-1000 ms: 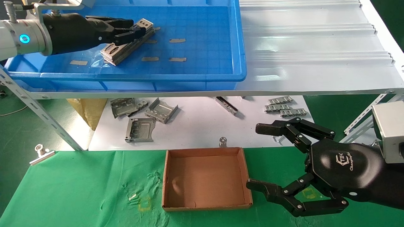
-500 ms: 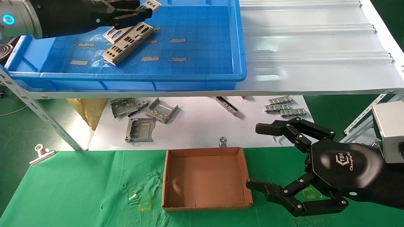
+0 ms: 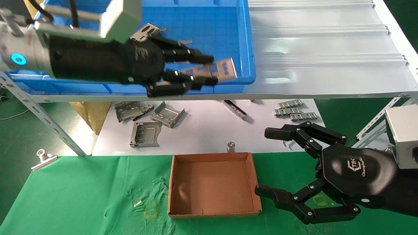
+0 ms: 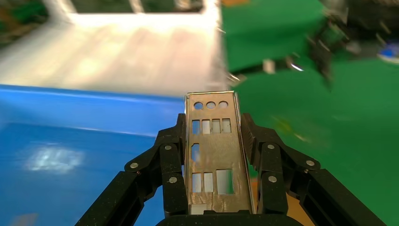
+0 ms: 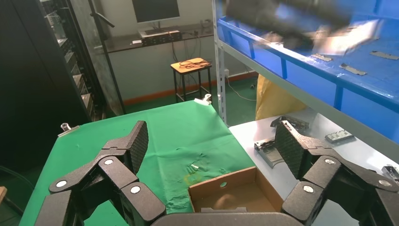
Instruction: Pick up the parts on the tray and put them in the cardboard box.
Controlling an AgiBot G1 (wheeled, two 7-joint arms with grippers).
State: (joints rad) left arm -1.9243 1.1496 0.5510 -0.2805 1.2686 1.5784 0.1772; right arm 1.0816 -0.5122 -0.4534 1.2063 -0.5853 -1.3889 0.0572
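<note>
So the tray (image 3: 228, 39) sits up on the shelf (image 3: 326, 49), and the box (image 3: 212, 184) is down on the green cloth (image 3: 81, 195), well below and nearer the robot. The box looks empty, so I'd say this is the carry leg for the first plate.

The left gripper (image 3: 209, 70) hangs over the tray's front right corner with one plate (image 3: 215, 70) clamped between its fingers. In the left wrist view the plate (image 4: 214, 150) sits flat between the two fingers (image 4: 171, 160), pinched by its long edges, with the round-hole end sticking out front. The right gripper (image 3: 271, 163) is parked just right of the box, fingers spread wide, holding nothing.

How I'd do this bit: clear the tray's front wall first, then come down toward the box, not straight across the shelf edge. An edge pinch on thin metal looks slippery to me, so keep it smooth, no jerks. Bring the plate low and roughly level over the middle of the box before letting go; the walls are low, and a drop from height could bounce it out.

More plates (image 3: 145, 32) are in the tray, mostly hidden behind the left arm.
</note>
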